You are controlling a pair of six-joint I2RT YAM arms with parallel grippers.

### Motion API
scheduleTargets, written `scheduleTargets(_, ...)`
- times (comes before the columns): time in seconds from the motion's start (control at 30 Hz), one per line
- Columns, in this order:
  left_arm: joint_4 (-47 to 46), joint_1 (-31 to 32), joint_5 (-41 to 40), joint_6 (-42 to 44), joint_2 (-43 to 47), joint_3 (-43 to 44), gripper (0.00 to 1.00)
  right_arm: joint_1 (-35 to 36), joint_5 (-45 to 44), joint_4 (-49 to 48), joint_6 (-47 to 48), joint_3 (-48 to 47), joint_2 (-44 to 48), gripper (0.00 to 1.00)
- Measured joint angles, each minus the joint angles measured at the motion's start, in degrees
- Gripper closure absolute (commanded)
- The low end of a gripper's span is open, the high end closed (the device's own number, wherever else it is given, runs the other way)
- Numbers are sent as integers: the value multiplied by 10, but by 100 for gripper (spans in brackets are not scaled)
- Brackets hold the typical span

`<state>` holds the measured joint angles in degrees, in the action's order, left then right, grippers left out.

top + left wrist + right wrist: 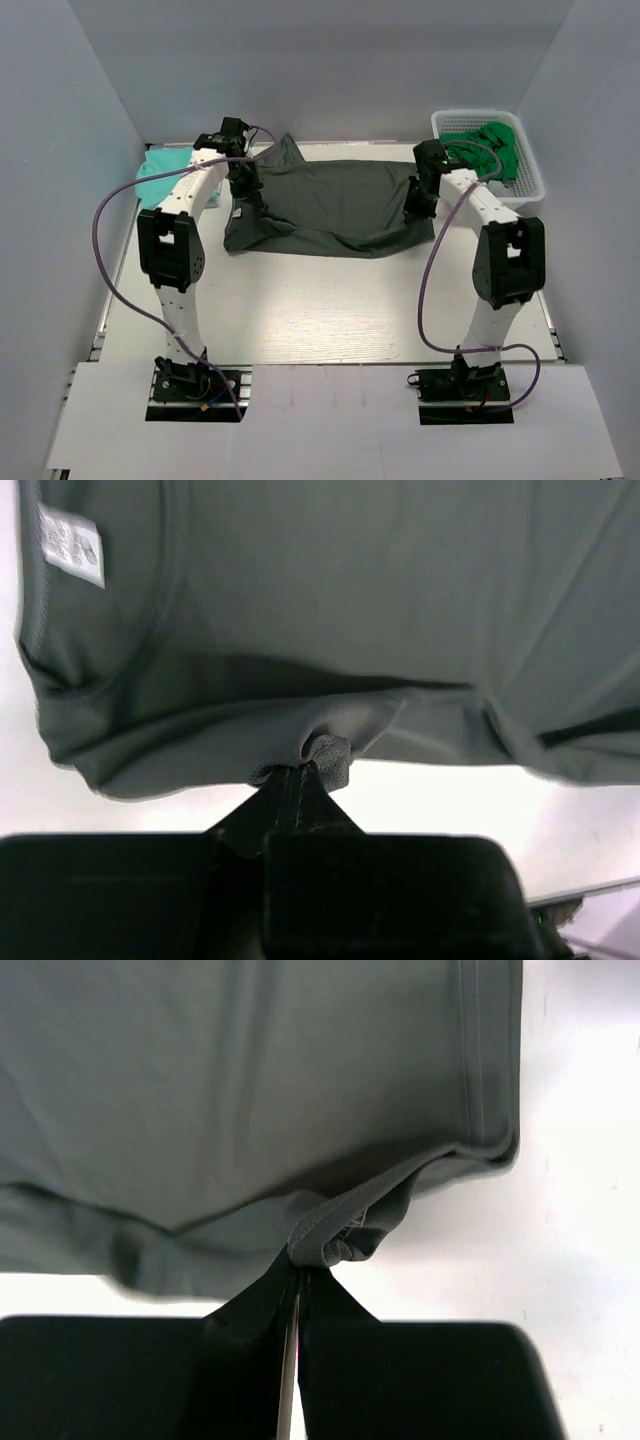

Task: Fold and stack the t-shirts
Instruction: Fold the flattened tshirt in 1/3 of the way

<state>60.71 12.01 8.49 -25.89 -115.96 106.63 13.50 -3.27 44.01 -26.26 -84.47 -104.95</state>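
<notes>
Pinching a bunched fold of cloth between black fingers pressed tight together, the left gripper holds the dark grey-green t-shirt by its edge near the collar. The left wrist view shows the white label sewn inside the neck. The right gripper, seen close from its own wrist, is likewise clamped shut on a small wad of the same shirt's edge, just beside the stitched hem running up the right of that view. Neither close-up takes in the whole garment; the overhead view does.

From the arm bases at the near edge, the bare white table stretches to the shirt. It lies spread sideways across the middle, collar to the left, hem to the right, with a gripper at each end and its near edge rumpled. Farther back on the left, a light mint-teal shirt lies partly hidden behind the left arm. In the far right corner a white basket holds a bright green shirt, and the right arm reaches up in front of the basket's near left side.
</notes>
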Motion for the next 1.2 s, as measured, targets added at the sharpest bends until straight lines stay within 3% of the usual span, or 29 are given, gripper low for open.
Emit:
scheduleTargets(0.23,30,-23,-17,20,-124,162,100,-14,-24,39,0,-150,-99,100)
scheduleTargets(0.33,14,-31,-14,42,-159,190,100,-26,-28,51,-3,-188,-128,100)
scheduleTargets(0.4,-9,-35,-2,62,-170,191,97,-35,-31,56,-3,-215,-148,92)
scheduleTargets(0.43,-19,-36,3,71,-176,192,79,-38,-30,57,-5,-226,-158,84)
scheduleTargets(0.47,-29,-37,11,82,-181,197,71,-42,-30,61,-4,-244,-171,66)
scheduleTargets(0.53,-43,-36,18,97,-200,226,71,-45,-27,59,0,-271,-195,61)
scheduleTargets(0.6,-68,-37,15,104,-223,260,65,-49,-22,54,6,-283,-209,57)
scheduleTargets(0.63,-84,-36,14,109,-233,274,53,-49,-19,51,11,-283,-210,57)
scheduleTargets(0.67,-98,-37,17,113,-241,285,15,-49,-14,51,15,-283,-211,54)
scheduleTargets(0.7,-113,-38,25,117,-252,302,2,-49,-7,50,19,-283,-211,52)
scheduleTargets(0.8,-145,-42,56,119,-268,326,0,-47,25,19,38,-268,-200,47)
scheduleTargets(0.83,-152,-44,67,120,-268,326,0,-45,33,11,42,-259,-195,41)
scheduleTargets(0.93,-161,-47,87,122,-259,308,0,-40,56,-16,56,-216,-165,10)
scheduleTargets(1.2,-134,-42,97,122,-134,97,0,-21,94,-79,57,-101,-86,10)
